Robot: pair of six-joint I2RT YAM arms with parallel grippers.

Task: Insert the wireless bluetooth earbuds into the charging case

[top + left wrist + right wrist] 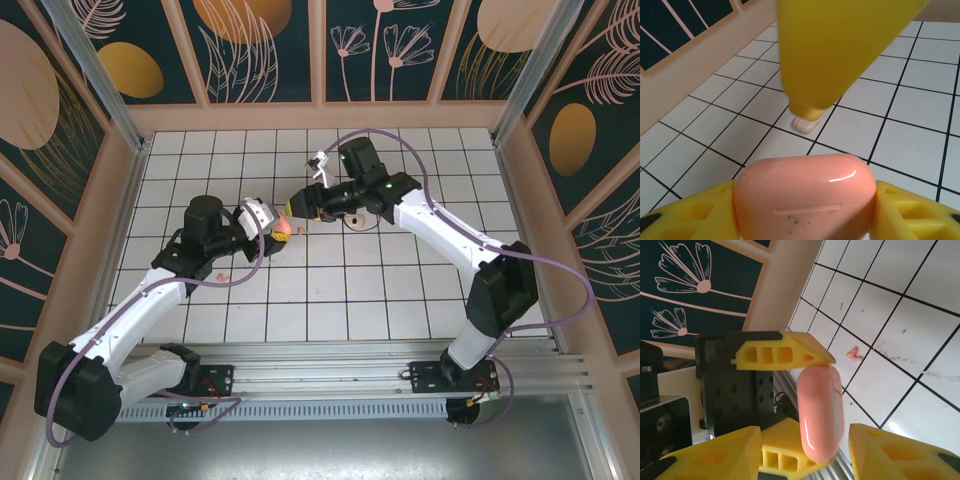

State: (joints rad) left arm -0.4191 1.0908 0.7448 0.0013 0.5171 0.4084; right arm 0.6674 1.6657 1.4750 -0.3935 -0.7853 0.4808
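Left gripper (807,212) clamps charging case (805,192) (closed); right gripper (806,437) gapes.

one overhead; both wrist views share the charging case (805,200), close.

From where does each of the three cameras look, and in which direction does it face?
Top external: above and behind the bases, looking down on the tiled table; left arm and right arm show whole.
Left wrist: low, facing along the tiles; left gripper clamps the charging case.
Right wrist: tilted, facing that case; right gripper stands open at the bottom.
Shared: both wrist views show the case in the left gripper.
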